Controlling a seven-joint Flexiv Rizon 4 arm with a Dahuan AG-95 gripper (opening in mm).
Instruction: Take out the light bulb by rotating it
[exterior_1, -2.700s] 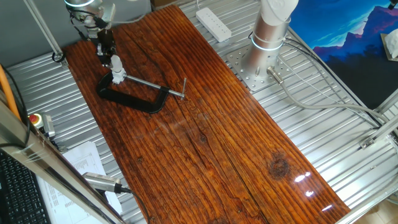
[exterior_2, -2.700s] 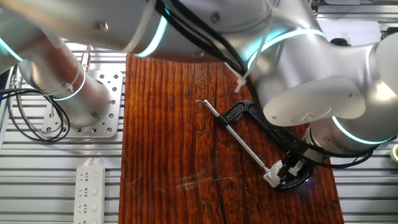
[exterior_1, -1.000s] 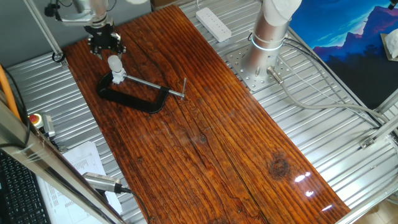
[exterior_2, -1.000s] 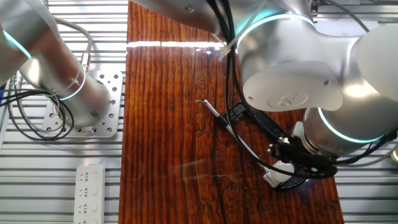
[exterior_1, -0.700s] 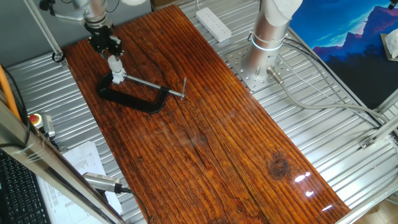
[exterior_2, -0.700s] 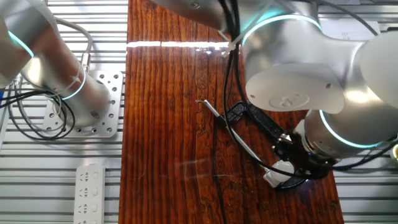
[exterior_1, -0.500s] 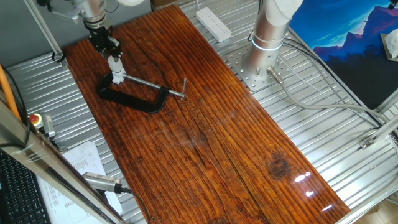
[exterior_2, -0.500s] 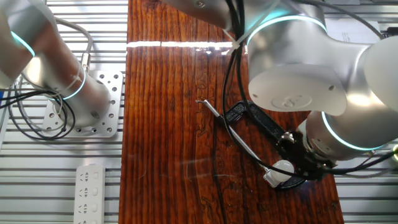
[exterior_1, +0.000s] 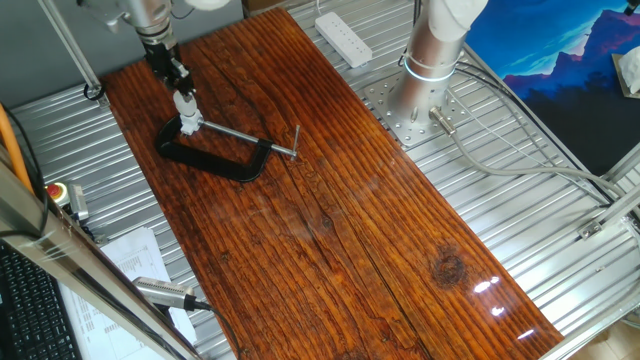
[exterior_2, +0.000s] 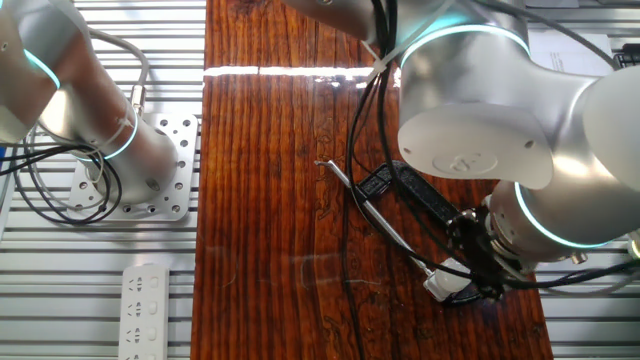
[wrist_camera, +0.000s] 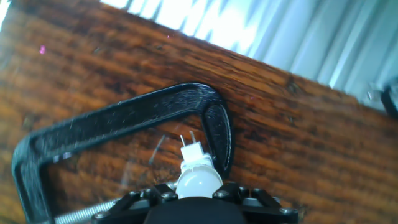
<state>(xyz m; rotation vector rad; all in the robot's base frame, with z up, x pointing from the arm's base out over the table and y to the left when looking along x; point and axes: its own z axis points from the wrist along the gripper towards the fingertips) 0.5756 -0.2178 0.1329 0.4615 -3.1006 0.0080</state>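
The light bulb is small and frosted white. Its pale base points away from the hand camera, and two thin pins show at the end of the base. My gripper is shut on the bulb's rounded top, with a black finger on each side. In one fixed view the gripper holds the bulb upright, right above the white socket stub. The stub sits in the black C-clamp. I cannot tell whether the base touches the stub. The other fixed view shows the bulb under the arm's wrist.
The C-clamp lies flat on the wooden board, and its steel screw rod points right. A white power strip and the arm's base stand behind the board. A red button box sits at the left.
A second ago the gripper hung just above the bulb with its fingers spread. It has since turned and shut on the bulb. The bulb and clamp have not visibly moved.
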